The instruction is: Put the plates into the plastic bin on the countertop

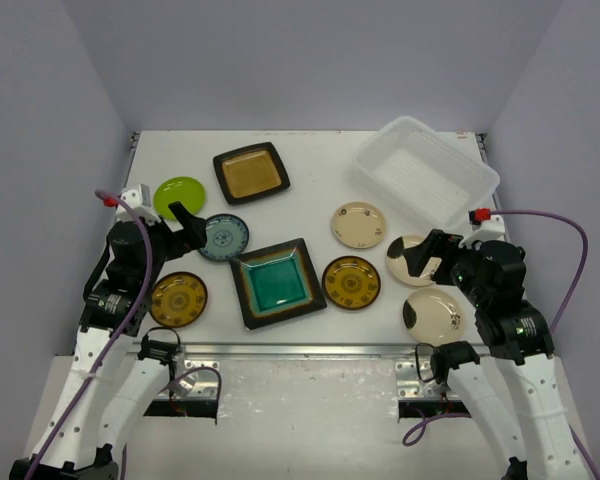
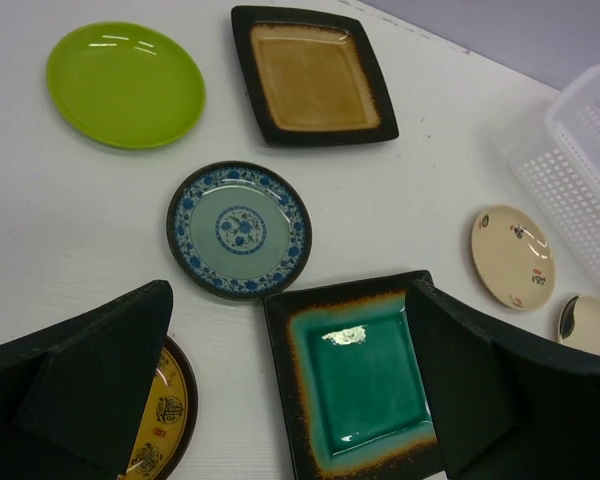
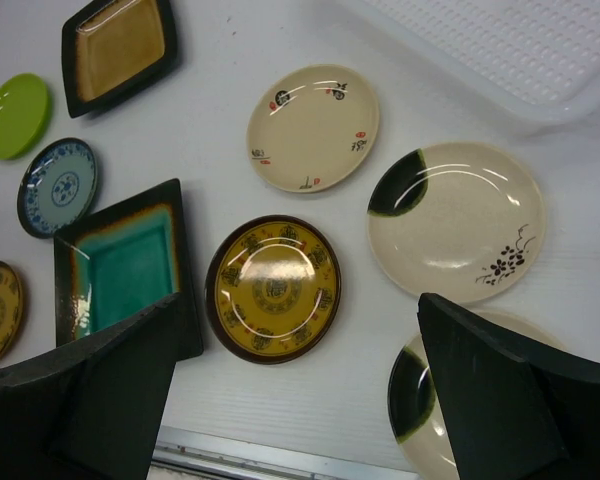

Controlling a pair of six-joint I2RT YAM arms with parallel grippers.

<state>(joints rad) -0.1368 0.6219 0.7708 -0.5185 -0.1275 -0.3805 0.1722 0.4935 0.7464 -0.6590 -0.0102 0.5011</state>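
Observation:
Several plates lie on the white countertop (image 1: 310,160): a lime green round (image 1: 178,196), an amber square (image 1: 251,172), a blue-patterned round (image 1: 223,237), a teal square (image 1: 278,282), two yellow-brown rounds (image 1: 178,299) (image 1: 351,282) and three cream rounds (image 1: 359,224) (image 1: 435,315). The plastic bin (image 1: 426,172) stands empty at the back right. My left gripper (image 1: 185,225) is open and empty above the table, near the blue-patterned round's left edge (image 2: 360,380). My right gripper (image 1: 425,255) is open and empty, hovering over a cream plate (image 3: 455,220) and partly hiding it from the top.
The metal front edge (image 1: 300,350) runs along the near side of the table. Grey walls close in the left, back and right sides. The bin's rim (image 2: 580,130) shows at the right of the left wrist view.

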